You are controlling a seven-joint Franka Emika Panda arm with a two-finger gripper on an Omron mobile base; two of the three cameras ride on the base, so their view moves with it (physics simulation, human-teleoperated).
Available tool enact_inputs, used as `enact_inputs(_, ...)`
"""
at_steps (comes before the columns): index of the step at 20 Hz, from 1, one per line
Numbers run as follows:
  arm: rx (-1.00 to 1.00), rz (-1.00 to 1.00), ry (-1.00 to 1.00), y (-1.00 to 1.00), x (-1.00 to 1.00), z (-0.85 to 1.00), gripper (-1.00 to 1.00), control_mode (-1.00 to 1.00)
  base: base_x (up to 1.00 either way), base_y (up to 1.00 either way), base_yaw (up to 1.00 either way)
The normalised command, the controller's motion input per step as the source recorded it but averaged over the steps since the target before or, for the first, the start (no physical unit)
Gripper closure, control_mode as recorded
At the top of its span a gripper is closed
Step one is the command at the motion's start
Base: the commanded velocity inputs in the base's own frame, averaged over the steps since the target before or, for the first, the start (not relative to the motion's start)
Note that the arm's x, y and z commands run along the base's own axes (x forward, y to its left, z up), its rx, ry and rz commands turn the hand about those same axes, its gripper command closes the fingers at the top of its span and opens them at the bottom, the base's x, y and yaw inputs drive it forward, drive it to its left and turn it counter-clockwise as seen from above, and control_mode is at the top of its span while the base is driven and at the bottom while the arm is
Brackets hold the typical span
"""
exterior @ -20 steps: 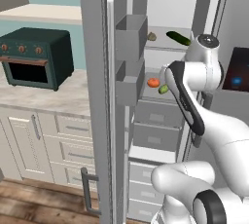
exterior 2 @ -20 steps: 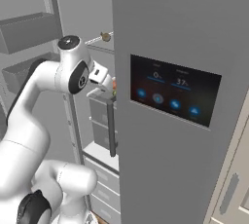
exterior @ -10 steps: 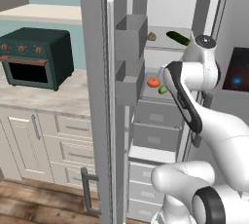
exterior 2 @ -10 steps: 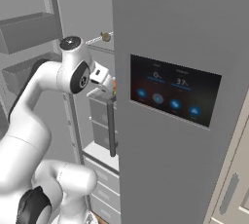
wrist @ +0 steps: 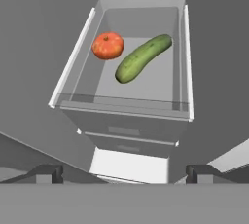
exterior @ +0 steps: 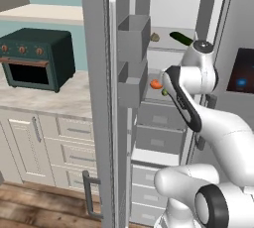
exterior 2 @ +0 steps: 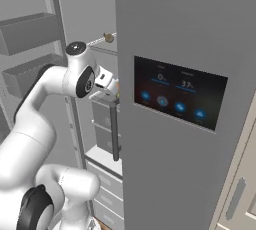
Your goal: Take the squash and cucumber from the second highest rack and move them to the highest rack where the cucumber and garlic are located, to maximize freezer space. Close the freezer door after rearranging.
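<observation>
In the hand view a round orange-red squash point(wrist: 108, 46) and a light green cucumber point(wrist: 142, 57) lie side by side on the second highest rack point(wrist: 160, 79). My gripper point(wrist: 124, 174) hovers open in front of and above that rack, apart from both, with nothing between its fingers. From the left base view, the squash point(exterior: 155, 84) sits just left of my arm point(exterior: 198, 73). Above it the highest rack point(exterior: 166, 45) carries the garlic point(exterior: 155, 37) and a dark green cucumber point(exterior: 181, 38). The freezer door point(exterior: 99, 98) stands wide open at the left.
Grey-fronted drawers point(exterior: 158, 118) sit below the racks. The door's grey bins point(exterior: 133, 38) jut toward the opening. The neighbouring door with a blue-lit panel point(exterior 2: 175, 99) stands close on the right. A dark green countertop oven point(exterior: 34, 56) rests on the counter at the left.
The arm has edged slightly lower and closer to the freezer opening. The jaws stay open, and the vegetables have not moved.
</observation>
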Motion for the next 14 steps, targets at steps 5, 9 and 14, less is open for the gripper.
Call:
enact_inputs(5, 0.00, 0.00, 0.00, 0.00, 0.20, -0.11, -1.00, -1.00, 0.00, 0.00, 0.00)
enact_inputs(9, 0.00, 0.00, 0.00, 0.00, 0.18, -0.08, -1.00, -1.00, 0.00, 0.00, 0.00)
enact_inputs(14, 0.00, 0.00, 0.00, 0.00, 0.20, -0.07, -1.00, -1.00, 0.00, 0.00, 0.00)
